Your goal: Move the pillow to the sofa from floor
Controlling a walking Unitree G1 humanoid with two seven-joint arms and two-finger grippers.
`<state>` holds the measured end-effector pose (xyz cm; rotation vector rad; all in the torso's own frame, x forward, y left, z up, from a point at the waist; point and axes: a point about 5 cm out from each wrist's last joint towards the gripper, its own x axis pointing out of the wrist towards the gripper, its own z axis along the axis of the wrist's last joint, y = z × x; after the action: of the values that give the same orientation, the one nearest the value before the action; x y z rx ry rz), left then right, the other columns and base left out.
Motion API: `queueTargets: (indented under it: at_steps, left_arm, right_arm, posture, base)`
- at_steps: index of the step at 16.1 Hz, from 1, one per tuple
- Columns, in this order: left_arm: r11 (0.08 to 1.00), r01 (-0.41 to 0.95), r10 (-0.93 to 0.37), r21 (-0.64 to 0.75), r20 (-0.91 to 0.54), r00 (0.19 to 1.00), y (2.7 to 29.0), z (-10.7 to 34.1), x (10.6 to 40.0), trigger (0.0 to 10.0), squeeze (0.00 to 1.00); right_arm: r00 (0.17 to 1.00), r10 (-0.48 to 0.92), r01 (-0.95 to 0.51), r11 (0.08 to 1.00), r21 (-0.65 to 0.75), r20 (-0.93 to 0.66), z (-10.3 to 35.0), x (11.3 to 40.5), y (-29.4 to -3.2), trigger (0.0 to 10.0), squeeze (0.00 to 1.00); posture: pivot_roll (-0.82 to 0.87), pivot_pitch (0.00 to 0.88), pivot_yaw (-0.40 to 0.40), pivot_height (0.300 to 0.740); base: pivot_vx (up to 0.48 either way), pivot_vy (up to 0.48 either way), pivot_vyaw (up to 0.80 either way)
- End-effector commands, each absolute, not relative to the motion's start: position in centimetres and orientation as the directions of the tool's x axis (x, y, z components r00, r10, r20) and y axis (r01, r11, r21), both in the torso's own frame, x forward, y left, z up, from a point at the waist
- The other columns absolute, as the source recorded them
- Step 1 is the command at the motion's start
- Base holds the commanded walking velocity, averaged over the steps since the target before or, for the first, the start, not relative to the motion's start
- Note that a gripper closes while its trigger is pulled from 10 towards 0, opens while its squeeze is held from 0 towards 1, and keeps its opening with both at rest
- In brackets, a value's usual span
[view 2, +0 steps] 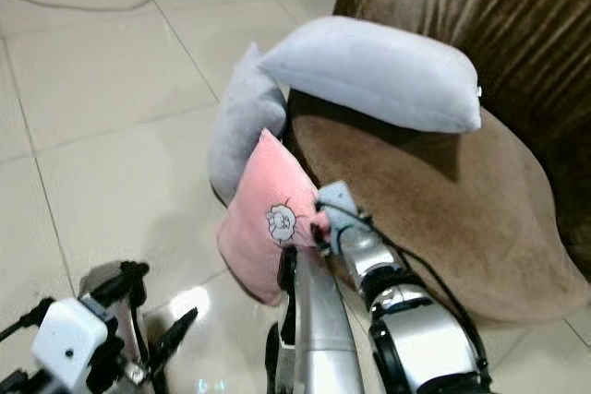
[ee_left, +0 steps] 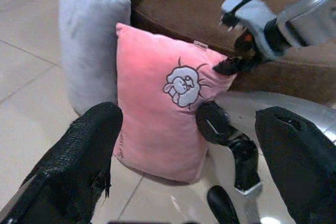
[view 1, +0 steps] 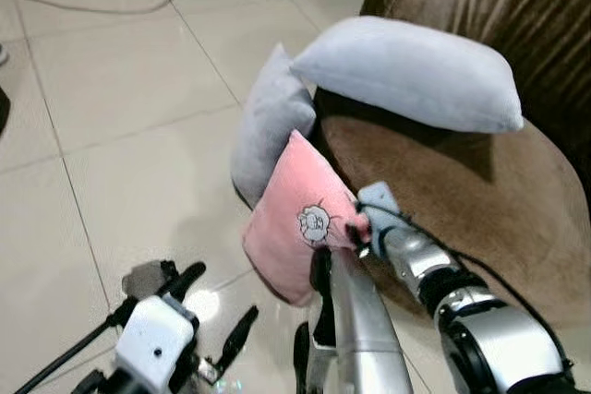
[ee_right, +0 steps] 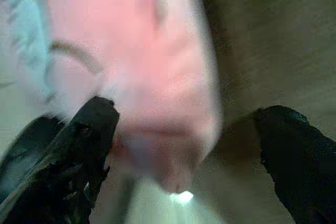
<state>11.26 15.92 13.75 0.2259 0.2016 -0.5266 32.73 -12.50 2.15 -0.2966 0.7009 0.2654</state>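
The pink pillow [view 1: 300,223] stands on the floor [view 1: 111,136] at frame centre, leaning against the sofa [view 1: 480,200]. The right gripper [ee_right: 184,145], spread wide, straddles its corner; it should push deeper before closing. The left gripper [ee_left: 194,145] waits, spread wide.

Pink pillow [view 1: 297,232] printed with a white sheep outlined in black, two grey pillows [view 1: 406,71], brown sofa [view 1: 480,182], cream tiled floor [view 1: 111,136].
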Motion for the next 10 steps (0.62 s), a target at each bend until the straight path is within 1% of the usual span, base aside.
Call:
queueTargets:
  at_steps: [1, 2, 3, 6, 7, 8, 9, 10]
  left_arm:
    - [0.836, 0.530, -0.488, 0.141, -0.250, 0.836, 15.5, 14.0, 10.8, 10.0, 0.00]
    - [0.838, 0.530, -0.487, 0.130, -0.259, 0.834, 15.3, 14.1, 10.4, 10.0, 0.00]
    - [0.838, 0.531, -0.488, 0.127, -0.262, 0.833, 15.3, 14.1, 10.3, 10.0, 0.00]
    - [0.835, 0.536, -0.492, 0.123, -0.270, 0.828, 15.2, 14.1, 10.2, 10.0, 0.00]
    - [0.833, 0.539, -0.494, 0.124, -0.272, 0.826, 15.2, 14.1, 10.2, 10.0, 0.00]
    - [0.832, 0.540, -0.495, 0.125, -0.273, 0.825, 15.2, 14.1, 10.2, 10.0, 0.00]
    - [0.832, 0.541, -0.495, 0.125, -0.274, 0.825, 15.2, 14.1, 10.2, 10.0, 0.00]
    - [0.832, 0.541, -0.495, 0.125, -0.273, 0.825, 15.3, 14.1, 10.3, 10.0, 0.00]
  right_arm:
    - [0.675, 0.148, -0.346, 0.929, -0.134, -0.723, 0.7, 31.4, -12.7, 10.0, 0.00]
    - [0.670, 0.193, -0.366, 0.926, -0.093, -0.717, 0.6, 31.3, -11.7, 10.0, 0.00]
    - [0.670, 0.202, -0.370, 0.925, -0.085, -0.715, 0.6, 31.3, -11.5, 10.0, 0.00]
    - [0.685, 0.188, -0.376, 0.919, -0.120, -0.704, 0.5, 31.1, -10.4, 10.0, 0.00]
    - [0.701, 0.182, -0.357, 0.926, -0.118, -0.690, 0.6, 31.2, -10.2, 7.2, 0.00]
    - [0.716, 0.180, -0.333, 0.937, -0.103, -0.675, 0.8, 31.3, -9.9, 3.9, 0.00]
    - [0.730, 0.182, -0.306, 0.949, -0.076, -0.659, 1.0, 31.5, -9.6, 2.7, 0.00]
    - [0.740, 0.184, -0.285, 0.957, -0.053, -0.647, 1.2, 31.6, -9.5, 0.4, 0.00]
  posture:
    - [-0.01, 0.264, -0.220, 0.487]
    - [-0.01, 0.265, -0.219, 0.487]
    - [-0.01, 0.264, -0.220, 0.487]
    - [0.00, 0.260, -0.213, 0.487]
    - [-0.01, 0.263, -0.211, 0.487]
    - [0.00, 0.263, -0.210, 0.487]
    - [0.00, 0.261, -0.210, 0.487]
    - [0.00, 0.258, -0.210, 0.487]
  base:
    - [0.000, 0.000, 0.00]
    - [0.000, 0.000, 0.00]
    - [0.000, 0.000, 0.00]
    - [0.000, 0.000, 0.00]
    - [0.000, 0.000, 0.00]
    - [0.000, 0.000, 0.00]
    - [0.000, 0.000, 0.00]
    - [0.000, 0.000, 0.00]
